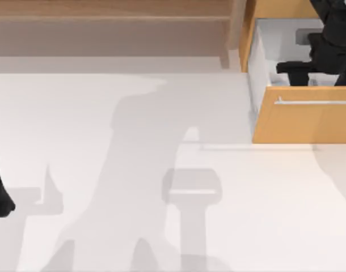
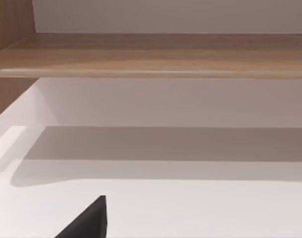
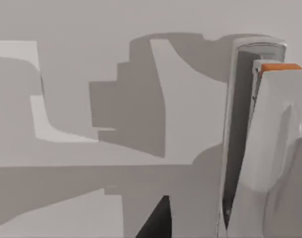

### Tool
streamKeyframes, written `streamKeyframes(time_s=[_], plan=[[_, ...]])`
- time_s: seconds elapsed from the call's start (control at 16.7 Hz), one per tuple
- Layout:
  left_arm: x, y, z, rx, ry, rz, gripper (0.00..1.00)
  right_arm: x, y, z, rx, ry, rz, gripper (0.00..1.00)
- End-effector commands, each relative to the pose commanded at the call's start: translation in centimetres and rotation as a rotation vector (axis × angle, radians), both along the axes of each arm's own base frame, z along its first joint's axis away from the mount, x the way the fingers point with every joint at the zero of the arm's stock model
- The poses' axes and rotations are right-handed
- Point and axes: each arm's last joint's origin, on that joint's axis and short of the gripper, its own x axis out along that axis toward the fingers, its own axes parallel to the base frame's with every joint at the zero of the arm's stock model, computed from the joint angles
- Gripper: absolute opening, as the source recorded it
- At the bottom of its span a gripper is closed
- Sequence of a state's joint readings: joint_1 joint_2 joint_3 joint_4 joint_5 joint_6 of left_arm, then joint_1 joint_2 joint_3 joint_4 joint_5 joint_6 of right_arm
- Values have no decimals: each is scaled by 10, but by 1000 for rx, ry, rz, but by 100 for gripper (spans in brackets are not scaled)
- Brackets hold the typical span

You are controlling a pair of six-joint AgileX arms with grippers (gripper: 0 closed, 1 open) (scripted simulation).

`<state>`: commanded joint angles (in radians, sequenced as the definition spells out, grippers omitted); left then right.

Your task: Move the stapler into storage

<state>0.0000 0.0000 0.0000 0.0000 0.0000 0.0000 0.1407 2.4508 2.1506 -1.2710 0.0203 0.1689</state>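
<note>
The stapler [image 3: 265,144] is slim, glossy white-grey with an orange tip. In the right wrist view it hangs close in front of the camera, above the white floor of storage, and its shadow falls apart from it. Storage [image 1: 303,122] is the pulled-out drawer at the table's back right, with an orange-tan front, a silver bar handle [image 1: 315,102] and a white interior [image 1: 275,45]. My right gripper [image 1: 300,71] reaches down inside the drawer, shut on the stapler. My left gripper [image 1: 0,198] stays parked at the table's left edge.
A long pale wooden shelf [image 1: 110,28] runs along the back of the table, also seen as the shelf [image 2: 151,54] in the left wrist view. The drawer's walls [image 1: 255,85] stand close around the right gripper. White tabletop [image 1: 161,170] spreads across the middle.
</note>
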Motion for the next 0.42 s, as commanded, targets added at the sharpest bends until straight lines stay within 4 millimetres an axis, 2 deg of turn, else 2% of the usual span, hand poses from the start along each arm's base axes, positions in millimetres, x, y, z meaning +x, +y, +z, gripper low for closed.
streamKeyframes(time_s=[0.06, 0.12, 0.42], plan=[[0, 0, 0, 0, 0, 0, 100, 0, 0, 0, 0, 0, 0, 98], [0, 0, 0, 0, 0, 0, 100, 0, 0, 0, 0, 0, 0, 100], [0, 0, 0, 0, 0, 0, 100, 0, 0, 0, 0, 0, 0, 100]])
